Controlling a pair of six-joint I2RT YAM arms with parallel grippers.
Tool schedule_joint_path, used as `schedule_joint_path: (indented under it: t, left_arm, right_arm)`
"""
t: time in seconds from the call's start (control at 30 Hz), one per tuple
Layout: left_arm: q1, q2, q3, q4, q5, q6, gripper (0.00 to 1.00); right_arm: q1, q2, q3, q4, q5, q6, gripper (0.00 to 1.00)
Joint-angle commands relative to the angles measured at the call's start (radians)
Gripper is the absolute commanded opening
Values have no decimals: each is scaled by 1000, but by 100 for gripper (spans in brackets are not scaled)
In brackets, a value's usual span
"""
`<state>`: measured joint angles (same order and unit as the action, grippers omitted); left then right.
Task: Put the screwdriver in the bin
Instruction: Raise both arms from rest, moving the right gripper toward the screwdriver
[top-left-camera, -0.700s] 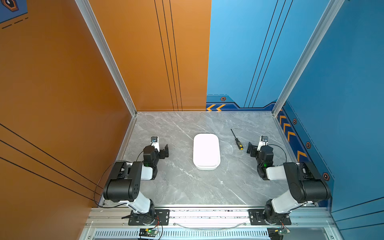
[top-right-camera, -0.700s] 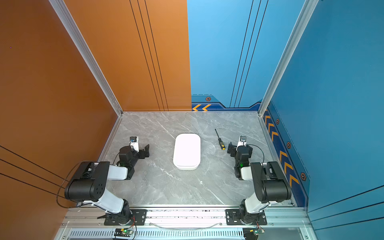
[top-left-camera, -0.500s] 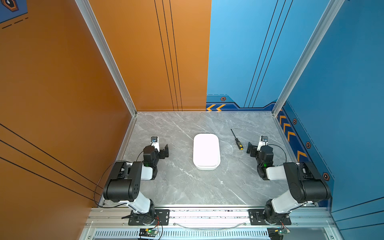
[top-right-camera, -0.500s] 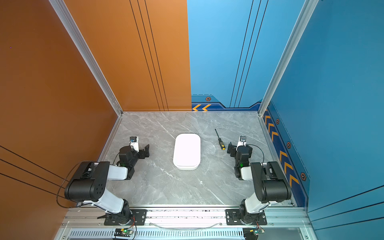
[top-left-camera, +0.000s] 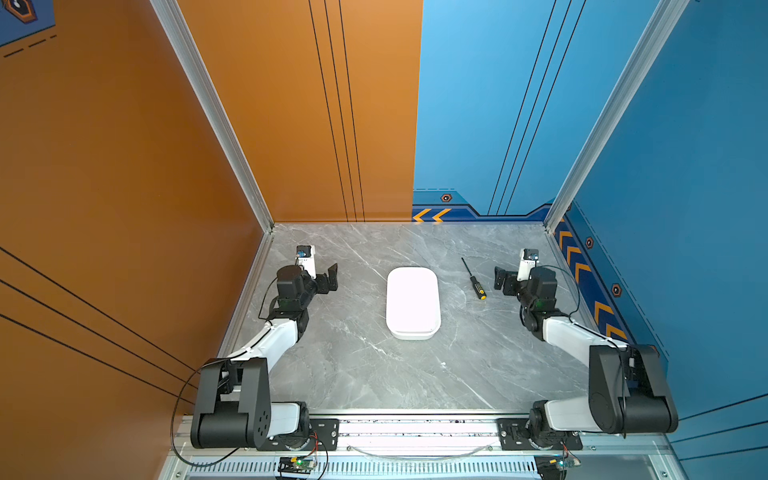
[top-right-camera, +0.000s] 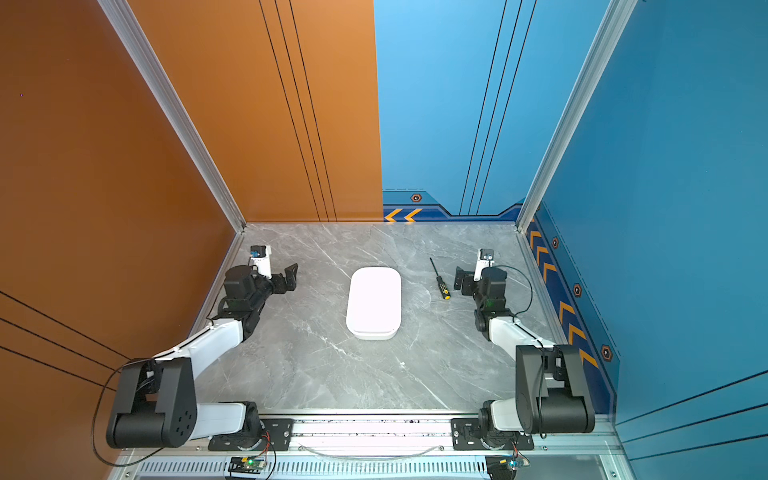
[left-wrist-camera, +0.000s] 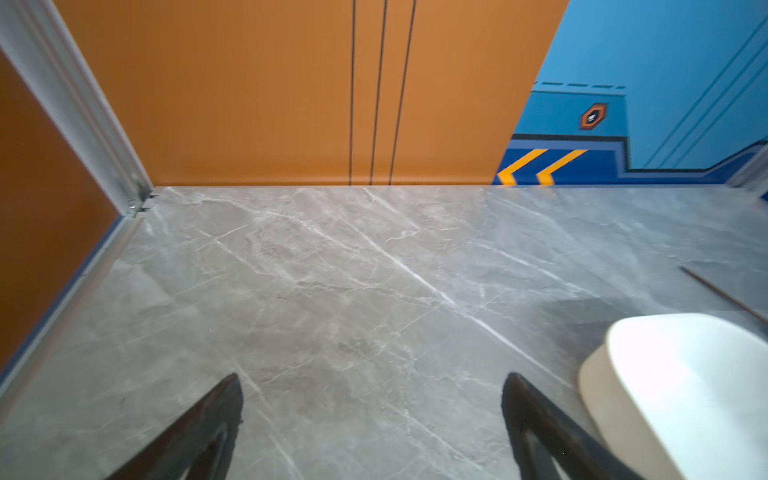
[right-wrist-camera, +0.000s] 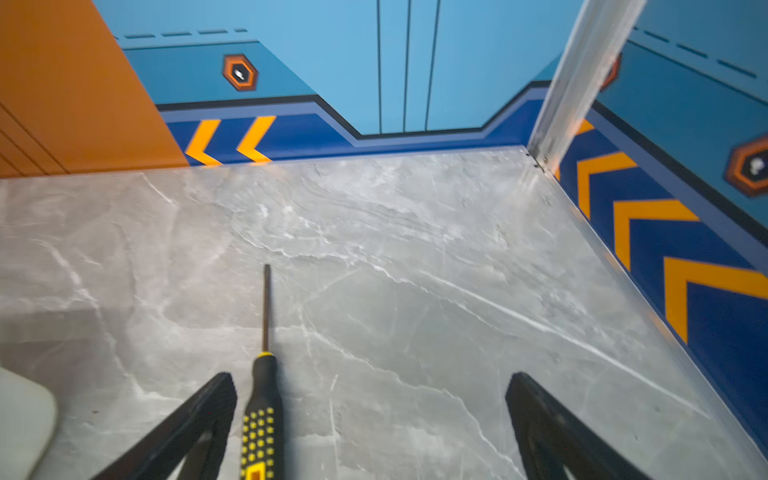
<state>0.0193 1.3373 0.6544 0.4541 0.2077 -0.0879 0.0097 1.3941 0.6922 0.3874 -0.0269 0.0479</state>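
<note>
Lying flat on the marble table (top-left-camera: 374, 374): screwdriver (top-left-camera: 473, 279), between bin (top-left-camera: 413, 332) and right gripper (top-left-camera: 503, 281) | right gripper and left gripper (top-left-camera: 330, 278): spread wide, empty | likely light, rigid, rolls easily | grip the dotted handle, not the thin shaft

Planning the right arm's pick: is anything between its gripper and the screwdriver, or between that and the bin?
Nothing visible: only tabletop lies between the right gripper and the screwdriver, and between the screwdriver and the bin.
</note>
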Motion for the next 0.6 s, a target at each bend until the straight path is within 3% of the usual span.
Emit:
schedule_joint_path:
  t: [0.0, 0.17, 0.23, 0.33, 0.47, 0.57]
  left_arm:
    - [2, 33, 85, -190, 250, -159, 98]
    - [-6, 97, 127, -137, 575, -370, 98]
    - [-20, 94, 113, -72, 636, -436, 98]
    - [-40, 81, 85, 56, 690, -526, 98]
    - [-65, 115, 120, 75, 777, -611, 98]
    - [-78, 132, 120, 79, 765, -668, 98]
  right_arm:
    - [-7, -8, 205, -466, -149, -26, 100]
    - [-7, 159, 572, -947, -367, -91, 96]
    - [-4, 227, 688, -1072, -406, -123, 94]
    - [-5, 303, 793, -1168, -438, -151, 94]
    - [-8, 379, 872, -1209, -459, -146, 92]
    - [-1, 426, 911, -1234, -448, -149, 90]
